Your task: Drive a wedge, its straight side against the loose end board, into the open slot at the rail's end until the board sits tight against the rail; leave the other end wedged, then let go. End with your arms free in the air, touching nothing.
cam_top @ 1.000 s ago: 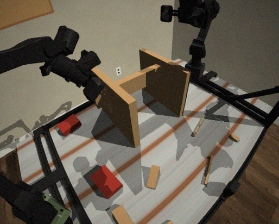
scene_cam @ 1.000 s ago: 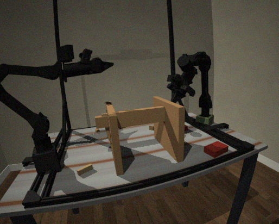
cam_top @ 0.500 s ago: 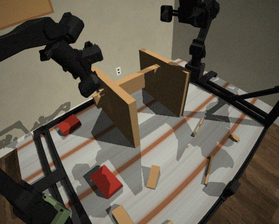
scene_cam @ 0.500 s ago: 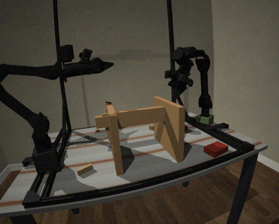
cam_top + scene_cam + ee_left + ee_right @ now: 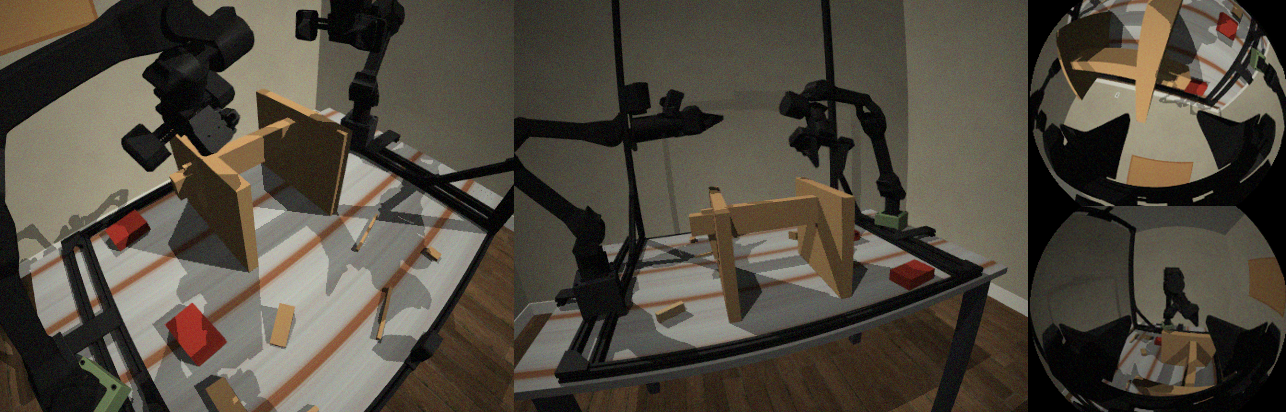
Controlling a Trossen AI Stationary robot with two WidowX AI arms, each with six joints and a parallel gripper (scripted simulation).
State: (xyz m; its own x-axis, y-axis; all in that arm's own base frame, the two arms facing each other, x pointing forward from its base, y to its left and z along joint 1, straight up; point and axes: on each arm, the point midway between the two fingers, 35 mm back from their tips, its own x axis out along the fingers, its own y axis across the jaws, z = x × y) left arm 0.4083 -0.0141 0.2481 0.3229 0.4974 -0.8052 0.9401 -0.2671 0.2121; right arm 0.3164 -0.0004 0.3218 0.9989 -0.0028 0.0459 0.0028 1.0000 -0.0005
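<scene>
The loose end board (image 5: 215, 205) (image 5: 846, 245) (image 5: 1151, 55) (image 5: 1173, 344) stands upright at one end of the rail (image 5: 245, 150) (image 5: 774, 212) (image 5: 1111, 67). The rail's end (image 5: 178, 186) (image 5: 1177, 81) pokes out through it, with what looks like a wedge (image 5: 186, 169) in its slot; its depth and fit are too small to tell. The other board (image 5: 302, 155) (image 5: 730, 270) has a wedge (image 5: 714, 189) at its outer side. My left gripper (image 5: 175, 137) (image 5: 829, 166) (image 5: 1164, 116) is open and empty, just above the loose board's top. My right gripper (image 5: 721, 118) is open and empty, high beyond the wedged board.
Two red blocks (image 5: 127, 230) (image 5: 195, 334) lie on the left arm's side of the table. Several wooden pieces lie in front of the boards, among them a short block (image 5: 283, 325) and a thin strip (image 5: 384, 314). Black frame beams (image 5: 754, 341) edge the table.
</scene>
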